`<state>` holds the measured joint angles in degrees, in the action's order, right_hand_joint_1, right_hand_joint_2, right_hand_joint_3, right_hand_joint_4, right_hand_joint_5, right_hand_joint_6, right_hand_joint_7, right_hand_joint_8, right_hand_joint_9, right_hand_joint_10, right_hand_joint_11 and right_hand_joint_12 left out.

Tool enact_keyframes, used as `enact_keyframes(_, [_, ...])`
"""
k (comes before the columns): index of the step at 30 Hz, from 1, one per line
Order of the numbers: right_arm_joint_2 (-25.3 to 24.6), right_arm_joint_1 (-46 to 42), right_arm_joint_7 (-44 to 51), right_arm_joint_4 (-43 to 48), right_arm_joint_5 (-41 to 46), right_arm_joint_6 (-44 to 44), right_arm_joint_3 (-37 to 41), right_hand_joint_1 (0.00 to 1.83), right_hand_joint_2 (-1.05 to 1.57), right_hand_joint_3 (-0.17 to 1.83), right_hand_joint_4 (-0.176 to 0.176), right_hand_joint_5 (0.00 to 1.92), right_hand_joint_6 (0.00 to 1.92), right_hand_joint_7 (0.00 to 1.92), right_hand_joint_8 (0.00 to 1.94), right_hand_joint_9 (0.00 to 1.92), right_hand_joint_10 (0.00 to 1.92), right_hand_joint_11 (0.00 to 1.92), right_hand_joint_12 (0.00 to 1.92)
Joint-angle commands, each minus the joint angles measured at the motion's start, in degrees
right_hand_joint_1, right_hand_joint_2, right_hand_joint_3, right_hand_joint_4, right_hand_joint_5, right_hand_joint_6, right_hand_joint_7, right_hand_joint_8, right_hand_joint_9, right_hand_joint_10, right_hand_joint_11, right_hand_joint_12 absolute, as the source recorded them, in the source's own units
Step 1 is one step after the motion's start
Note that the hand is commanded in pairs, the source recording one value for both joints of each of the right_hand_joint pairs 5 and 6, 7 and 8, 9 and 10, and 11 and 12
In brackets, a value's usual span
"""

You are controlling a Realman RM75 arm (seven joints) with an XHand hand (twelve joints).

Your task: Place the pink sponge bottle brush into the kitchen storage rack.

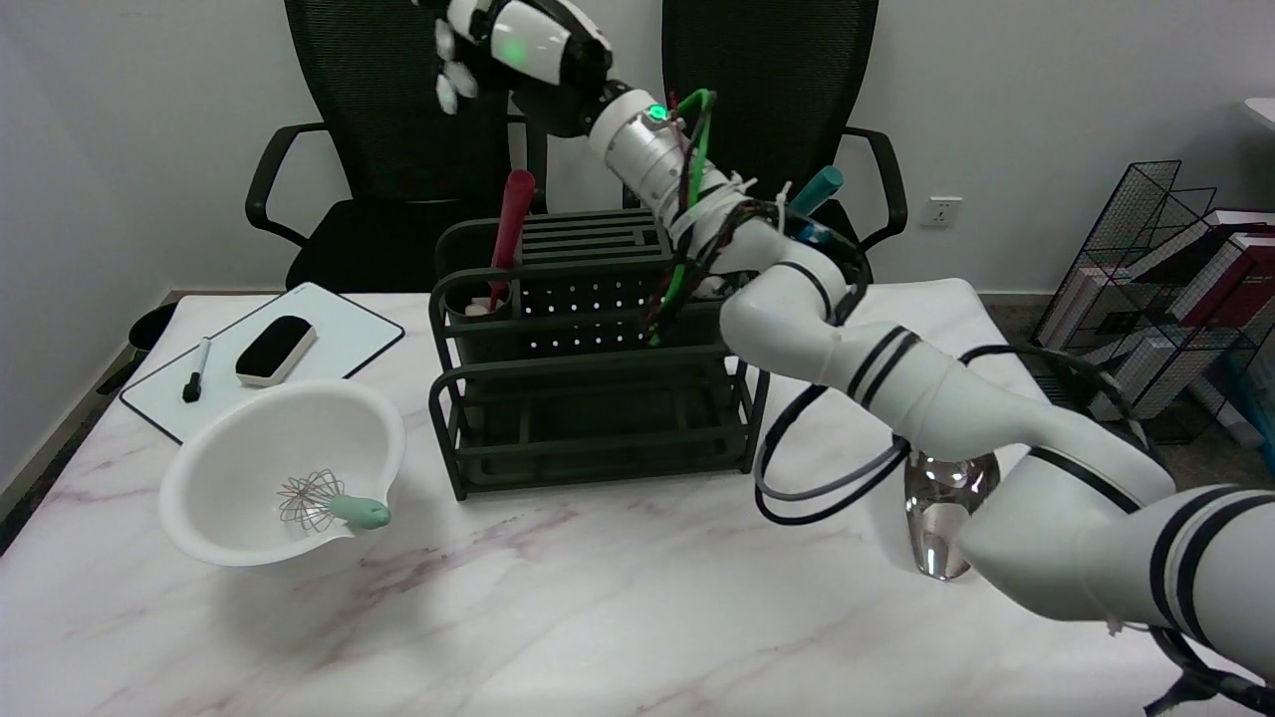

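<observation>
1. The dark kitchen storage rack (pixel 598 418) stands on the marble-patterned bench (pixel 598 617), and everything below is placed relative to it.
2. The pink sponge bottle brush (pixel 513 224) stands in the round cup at the rack's upper left corner. Its reddish-pink handle leans slightly and rises above the rack's top, and its pale lower end is just visible inside the cup.
3. The right hand (pixel 498 45) hangs in the air above the rack's left half, higher than the brush handle and apart from it, partly cut off by the top edge of the view.
4. Its visible fingers (pixel 458 80) point down and are spread loosely, with nothing seen between them.
5. The right arm crosses over the rack's right end, with green and dark cables running along it.
6. A teal handle (pixel 822 189) sticks up at the rack's upper right corner, behind the arm.
7. Left of the rack and nearer the camera sits a white bowl (pixel 229 468) with a whisk (pixel 329 503) lying in it, its mint handle resting on the rim.
8. Left of the rack and further back lies a small whiteboard (pixel 339 329) carrying a black eraser (pixel 274 349) and a marker (pixel 196 370).
9. Right of the rack, under the arm, stands a shiny metal vessel (pixel 941 518).
</observation>
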<state>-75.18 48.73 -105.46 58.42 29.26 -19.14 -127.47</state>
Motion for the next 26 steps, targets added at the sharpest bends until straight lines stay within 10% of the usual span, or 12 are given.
enact_keyframes(1, [9.75, -23.25, 6.98, 28.92, 0.45, -1.34, 15.28, 0.85, 1.40, 0.84, 0.000, 1.31, 1.31, 1.66, 1.66, 1.70, 1.70, 1.56, 1.56])
enact_keyframes(11, [10.72, -48.64, 6.98, 38.24, 0.05, -8.38, 22.63, 0.81, 1.50, 0.78, 0.000, 1.43, 1.43, 1.74, 1.74, 1.77, 1.77, 1.64, 1.64])
enact_keyframes(26, [13.90, -54.58, 3.63, 22.86, 0.05, -33.89, 14.02, 0.85, 1.42, 0.80, 0.000, 1.37, 1.37, 1.64, 1.64, 1.69, 1.69, 1.51, 1.51])
